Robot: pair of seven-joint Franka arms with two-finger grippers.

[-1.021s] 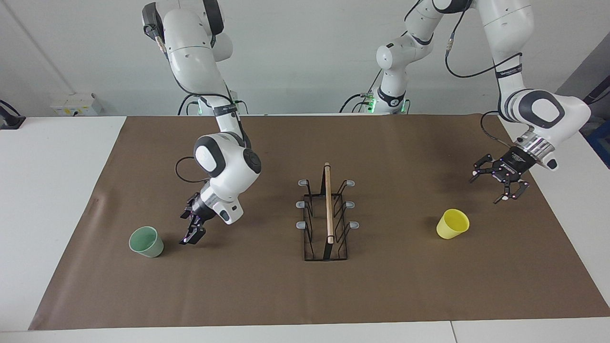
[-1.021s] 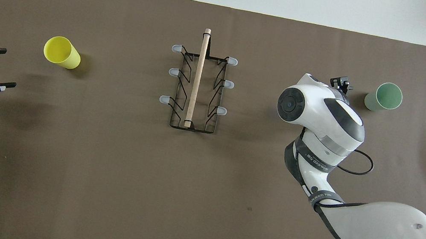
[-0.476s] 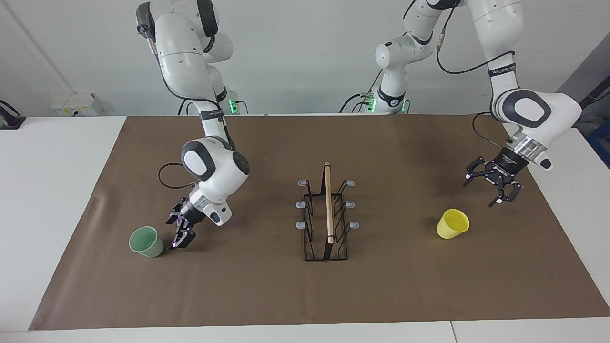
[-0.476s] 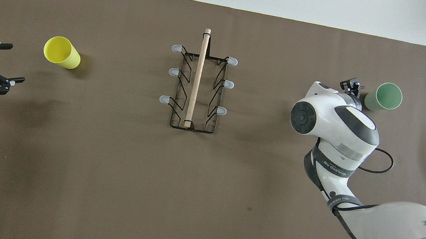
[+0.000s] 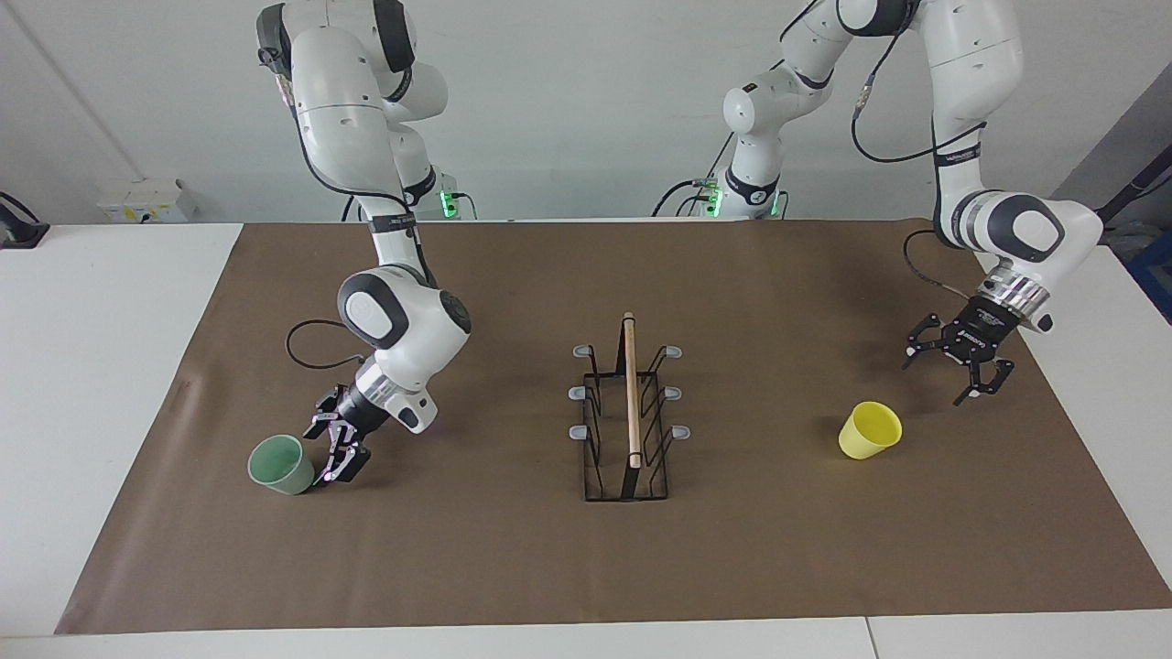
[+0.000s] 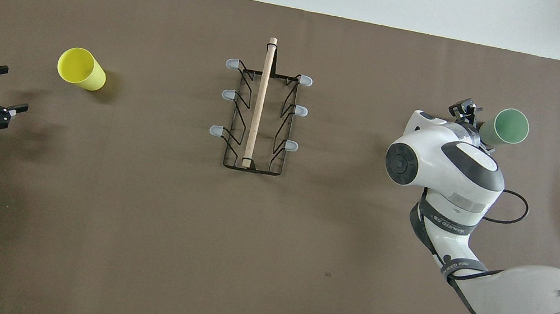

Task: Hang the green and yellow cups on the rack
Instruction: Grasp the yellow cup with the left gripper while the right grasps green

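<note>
The mint green cup (image 5: 281, 465) stands mouth up on the brown mat toward the right arm's end; it also shows in the overhead view (image 6: 504, 127). My right gripper (image 5: 334, 453) is low beside it, on the rack's side, open and empty, fingers close to the cup's wall (image 6: 467, 109). The yellow cup (image 5: 870, 430) stands mouth up toward the left arm's end (image 6: 80, 68). My left gripper (image 5: 957, 373) hangs open and empty over the mat beside the yellow cup (image 6: 7, 90). The black wire rack (image 5: 629, 412) with its wooden rod (image 6: 260, 102) stands mid-table, its prongs bare.
The brown mat (image 5: 513, 567) covers most of the white table (image 5: 101, 366). Black cables loop from both wrists (image 6: 510, 210). A grey socket box (image 5: 146, 199) sits by the wall at the right arm's end.
My right gripper has moved across the mat toward the green cup and now sits right beside it. My left gripper has sunk a little near the yellow cup. The cups and rack have not moved.
</note>
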